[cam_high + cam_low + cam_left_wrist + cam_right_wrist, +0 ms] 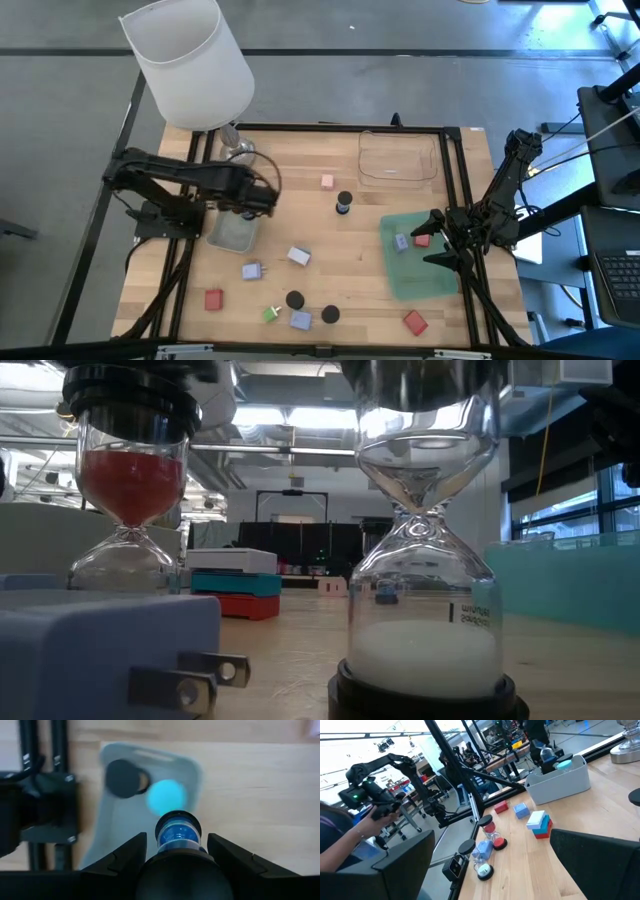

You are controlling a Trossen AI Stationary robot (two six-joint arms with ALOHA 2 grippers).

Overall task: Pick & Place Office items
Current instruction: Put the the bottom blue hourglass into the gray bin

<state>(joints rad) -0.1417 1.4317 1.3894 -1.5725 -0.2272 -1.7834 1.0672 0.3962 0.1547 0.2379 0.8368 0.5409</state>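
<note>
My left gripper (268,198) hangs over the small grey bin (232,233), shut on a small blue hourglass (177,827). A black round cap (122,777) and a teal ball (166,796) lie in that bin. My right gripper (436,236) is open over the green tray (418,272), which holds a lilac block (401,242) and a red block (421,240). On the bare wood lie a pink block (327,181), lilac blocks (298,256), red blocks (214,298), black caps (295,299) and a green bit (271,314). My left gripper holds the blue hourglass by its black end cap (182,870), pinched between the two fingers (125,857). The fingers point down from above and lie along the hourglass. It is lifted clear above the grey bin, its other capped end (177,820) pointing down at the bin.
A white-shaded lamp (190,60) stands at the far left corner. A clear tray (398,158) sits at the far right. Black frame rails (455,180) border the table. Close to the low camera stand a red-sand hourglass (130,490), a white-sand hourglass (425,610) and a lilac plug block (100,650).
</note>
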